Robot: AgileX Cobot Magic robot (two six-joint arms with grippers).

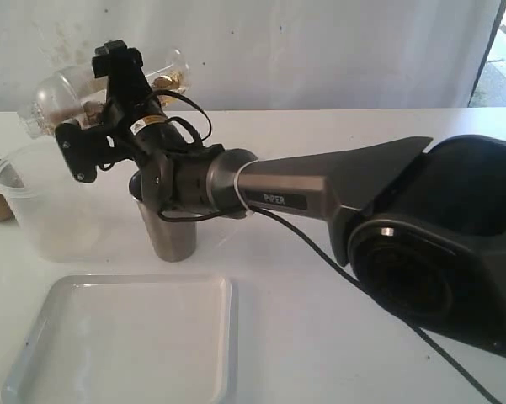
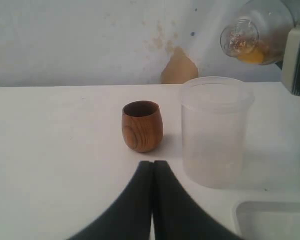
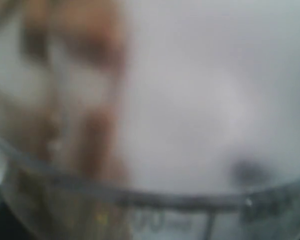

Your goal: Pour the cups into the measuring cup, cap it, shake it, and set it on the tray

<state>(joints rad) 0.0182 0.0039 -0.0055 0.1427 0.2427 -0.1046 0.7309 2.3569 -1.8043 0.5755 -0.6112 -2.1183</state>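
My right gripper (image 1: pixel 118 80) is shut on the clear measuring cup (image 1: pixel 59 97), which it holds on its side in the air above the table's far left. In the left wrist view the measuring cup (image 2: pixel 254 32) shows yellowish contents. Blurred scale print on the measuring cup (image 3: pixel 179 215) fills the right wrist view. The steel tumbler (image 1: pixel 168 236) stands under the right arm. The wooden cup (image 2: pixel 142 125) stands upright beyond my left gripper (image 2: pixel 153 165), which is shut on nothing. The white tray (image 1: pixel 126 337) lies at the front left.
A frosted unmarked plastic cup (image 2: pixel 214 130) stands next to the wooden cup and left of the tumbler (image 1: pixel 42 202). The right arm (image 1: pixel 320 189) stretches across the table from its dark base (image 1: pixel 455 252). A tray corner (image 2: pixel 274 220) shows near the left gripper.
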